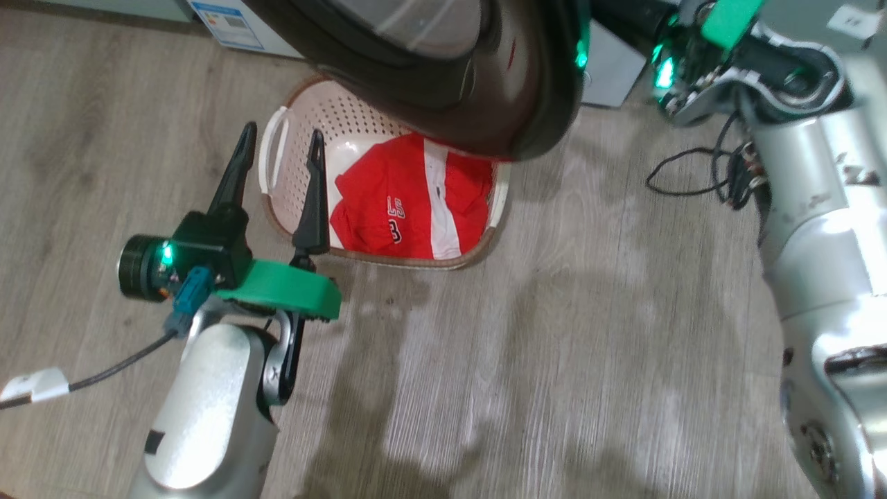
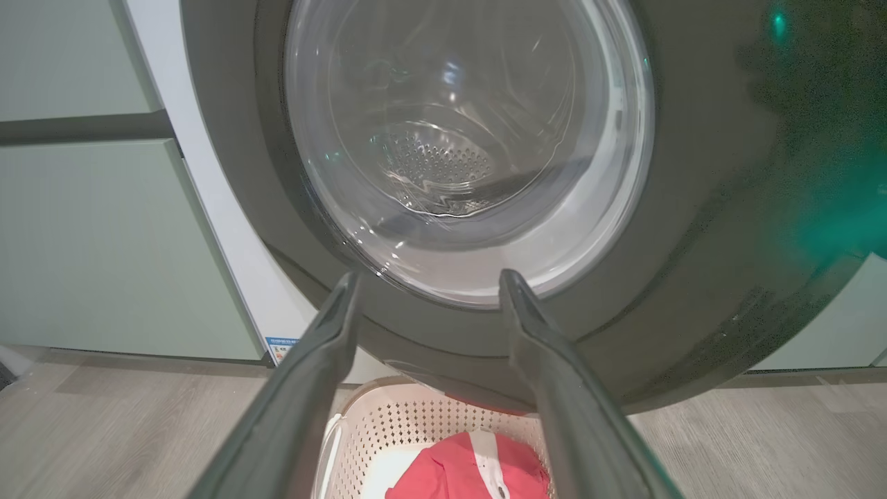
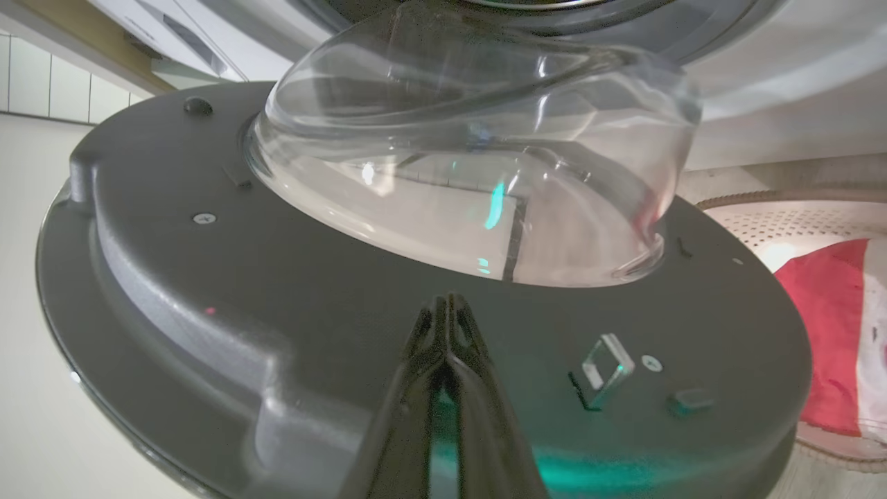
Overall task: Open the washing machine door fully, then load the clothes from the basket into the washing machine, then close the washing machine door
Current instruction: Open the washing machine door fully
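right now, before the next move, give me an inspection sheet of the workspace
surface: wood-look floor, pale streaks
job's things: basket upright on the floor; clothes, red with a white stripe, lying in it; washing machine door open, overhanging the basket's far end
clutter: nothing seen
grippers: left gripper open, empty, above the basket's left end; right gripper shut, tips at the door's inner face
cables: black cable hanging in a loop from the right arm; tagged cable at lower left
surroundings: pale green cabinets; white washing machine

Bright, even light; green glow on the washing machine door [image 2: 727,208]; floor [image 1: 554,346] perhaps motion-blurred.
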Available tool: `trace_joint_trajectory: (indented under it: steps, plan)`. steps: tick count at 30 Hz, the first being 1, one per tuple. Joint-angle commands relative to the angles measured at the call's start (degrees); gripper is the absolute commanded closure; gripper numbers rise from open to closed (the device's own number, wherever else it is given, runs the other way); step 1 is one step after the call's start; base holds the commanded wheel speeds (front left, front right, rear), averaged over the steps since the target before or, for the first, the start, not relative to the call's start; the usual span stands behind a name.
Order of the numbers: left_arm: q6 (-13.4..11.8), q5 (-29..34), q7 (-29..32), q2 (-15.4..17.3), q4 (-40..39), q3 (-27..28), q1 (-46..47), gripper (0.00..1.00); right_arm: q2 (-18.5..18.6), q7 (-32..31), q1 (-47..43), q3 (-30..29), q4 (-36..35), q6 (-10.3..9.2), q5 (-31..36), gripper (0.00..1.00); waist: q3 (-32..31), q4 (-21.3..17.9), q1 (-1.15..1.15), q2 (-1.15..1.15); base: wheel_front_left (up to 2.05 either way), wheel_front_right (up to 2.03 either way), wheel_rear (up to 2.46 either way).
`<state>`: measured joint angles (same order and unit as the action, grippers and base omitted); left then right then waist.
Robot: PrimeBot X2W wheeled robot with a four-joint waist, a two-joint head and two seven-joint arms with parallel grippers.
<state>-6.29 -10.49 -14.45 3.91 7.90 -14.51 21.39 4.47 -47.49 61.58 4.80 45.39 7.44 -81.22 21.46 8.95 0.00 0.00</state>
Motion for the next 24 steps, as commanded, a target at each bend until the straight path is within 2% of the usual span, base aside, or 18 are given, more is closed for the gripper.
trace_joint_trajectory:
  steps: [1,12,24]
  plan:
    - [-0.4,0.3,-0.5,0.7,-1.6,2.4,-0.1,0.00,-1.6,-0.7,0.0,1.3,-2.8,0.05,-1.1,1.00,-1.0,0.6,0.00,0.00,0.00,0.00,0.00]
    - [-1.2,-0.7,-0.5,0.5,-0.9,3.8,-3.5,0.00,-1.6,-0.6,-8.5,9.1,-8.2,0.05,-7.4,1.00,-5.2,3.8,0.00,0.00,0.00,0.00,0.00]
    - [-1.6,-1.7,-0.5,0.1,-0.3,4.3,-5.5,0.00,-1.6,3.4,-14.3,16.4,-11.9,0.05,-13.4,1.00,-7.8,8.2,0.00,0.00,0.00,0.00,0.00]
